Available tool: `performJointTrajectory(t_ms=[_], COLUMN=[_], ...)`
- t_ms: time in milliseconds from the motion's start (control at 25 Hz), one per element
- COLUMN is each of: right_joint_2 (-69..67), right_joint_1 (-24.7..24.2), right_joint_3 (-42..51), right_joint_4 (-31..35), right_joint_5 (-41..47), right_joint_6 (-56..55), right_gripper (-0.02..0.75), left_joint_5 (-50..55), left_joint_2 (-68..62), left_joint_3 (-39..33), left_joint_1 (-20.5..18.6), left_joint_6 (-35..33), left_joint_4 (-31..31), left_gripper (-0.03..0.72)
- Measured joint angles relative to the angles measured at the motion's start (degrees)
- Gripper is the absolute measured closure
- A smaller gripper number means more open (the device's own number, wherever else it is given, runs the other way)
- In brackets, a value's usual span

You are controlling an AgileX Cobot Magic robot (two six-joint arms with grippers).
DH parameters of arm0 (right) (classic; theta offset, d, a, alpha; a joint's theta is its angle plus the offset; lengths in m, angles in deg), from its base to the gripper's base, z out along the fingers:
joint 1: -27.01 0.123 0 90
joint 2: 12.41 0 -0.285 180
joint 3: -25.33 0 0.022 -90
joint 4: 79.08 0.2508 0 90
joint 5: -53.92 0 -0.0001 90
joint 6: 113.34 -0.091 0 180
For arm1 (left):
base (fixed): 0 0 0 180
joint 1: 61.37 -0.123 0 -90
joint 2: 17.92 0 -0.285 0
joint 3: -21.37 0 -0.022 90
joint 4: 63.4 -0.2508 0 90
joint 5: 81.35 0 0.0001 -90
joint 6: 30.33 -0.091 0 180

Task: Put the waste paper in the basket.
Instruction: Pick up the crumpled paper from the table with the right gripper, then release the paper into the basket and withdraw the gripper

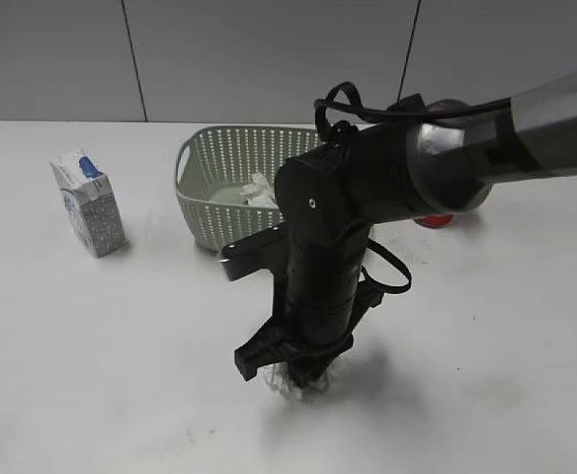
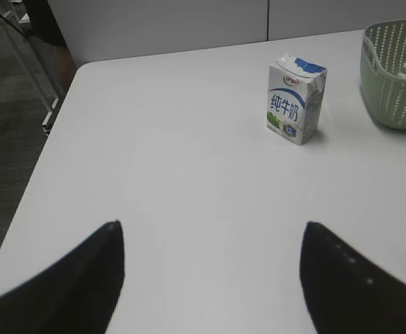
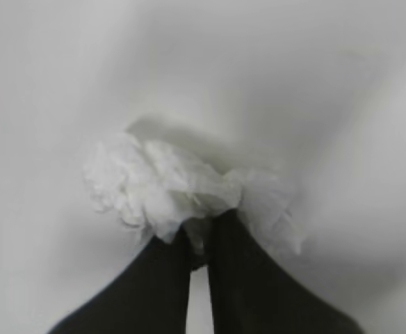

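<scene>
My right gripper (image 1: pixel 293 380) (image 3: pixel 201 233) points down at the table near the front and is shut on a crumpled white waste paper wad (image 1: pixel 303 387) (image 3: pixel 168 188) that touches or sits just above the table. The pale green perforated basket (image 1: pixel 209 163) stands behind it at the back centre, with white waste paper (image 1: pixel 257 190) inside. The basket (image 2: pixel 398 76) also shows at the right edge of the left wrist view. My left gripper (image 2: pixel 213 236) is open and empty above bare table; it does not show in the exterior view.
A white-and-blue small carton (image 1: pixel 89 202) (image 2: pixel 295 101) stands upright left of the basket. A red object (image 1: pixel 434 221) is partly hidden behind my right arm. The table's left edge (image 2: pixel 39 160) drops to the floor.
</scene>
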Motion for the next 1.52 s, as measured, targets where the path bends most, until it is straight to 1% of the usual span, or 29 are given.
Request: performJointTrajectory(t_ms=[80, 240, 320, 400, 480, 560, 680, 840, 960, 1000, 1040, 1080, 1160, 1200, 1240, 1280, 1320, 1400, 1520], right_joint_2=[1.3, 8.5, 13.2, 17.1, 19.7, 20.7, 19.9, 15.4, 10.9, 9.5, 8.4, 7.2, 5.4, 4.9, 4.6, 4.6, 4.7, 5.8, 9.3], right_joint_1=[0.0, 0.0, 0.0, 0.0, -0.4, -1.5, -5.0, -10.0, -11.5, -11.6, -11.6, -11.6, -11.6, -11.6, -11.6, -11.6, -11.6, -11.5, -11.5], right_joint_3=[0.0, 0.0, 0.0, 0.0, 0.0, -0.1, -0.1, -0.1, -0.1, -0.1, -0.1, -0.1, -0.1, -0.1, -0.1, -0.1, -0.1, -0.1, -0.1], right_joint_4=[-0.1, -0.2, -1.6, -4.8, -9.1, -12.6, -14.2, -14.8, -15.2, -15.5, -15.7, -15.8, -15.9, -15.9, -15.9, -15.9, -15.6, -13.5, -10.8], right_joint_5=[0.7, 1.1, -0.2, -3.6, -8.6, -15.4, -26.1, -39.6, -48.3, -49.8, -51.1, -51.8, -52.3, -52.3, -52.1, -51.7, -51.3, -49.8, -44.9], right_joint_6=[0.9, 2.6, 3.1, 3.2, 2.8, 2.2, 1.7, 1.1, 1.1, 1.1, 1.1, 1.1, 1.1, 1.1, 1.1, 1.1, 1.1, 1.1, 1.1], right_gripper=[0.713, 0.713, 0.713, 0.713, 0.717, 0.717, 0.721, 0.721, 0.710, 0.682, 0.638, 0.559, 0.363, 0.250, 0.172, 0.139, 0.130, 0.129, 0.136], left_joint_5=[0.0, 0.0, 0.0, 0.0, 0.0, -0.1, -0.1, -0.1, -0.1, -0.1, -0.1, -0.1, -0.1, -0.1, -0.1, -0.1, -0.1, -0.1, -0.1], left_joint_2=[0.0, 0.0, 0.0, 0.0, 0.0, 0.0, 0.0, 0.0, 0.0, 0.0, 0.0, 0.0, 0.0, 0.0, 0.0, 0.0, 0.0, 0.0, 0.0], left_joint_3=[0.0, 0.0, 0.0, 0.0, 0.0, 0.0, 0.0, 0.0, 0.0, 0.0, 0.0, 0.0, 0.0, 0.0, 0.0, 0.0, 0.0, 0.0, 0.0], left_joint_1=[0.0, 0.0, 0.0, 0.0, 0.0, 0.0, 0.0, 0.0, 0.0, 0.0, 0.0, 0.0, 0.0, 0.0, 0.0, 0.0, 0.0, 0.0, 0.0], left_joint_6=[0.0, 0.0, 0.0, 0.0, 0.0, 0.0, 0.0, 0.0, 0.0, 0.0, 0.0, 0.0, 0.0, 0.0, 0.0, 0.0, 0.0, 0.0, 0.0], left_joint_4=[0.0, 0.0, 0.0, 0.0, 0.0, 0.0, 0.0, -0.3, -0.3, -0.3, 0.0, 0.0, 0.0, -0.3, -0.3, -0.3, -0.3, -0.3, -0.3], left_gripper=[0.107, 0.107, 0.107, 0.107, 0.107, 0.107, 0.107, 0.107, 0.107, 0.107, 0.107, 0.107, 0.107, 0.107, 0.107, 0.107, 0.107, 0.107, 0.107])
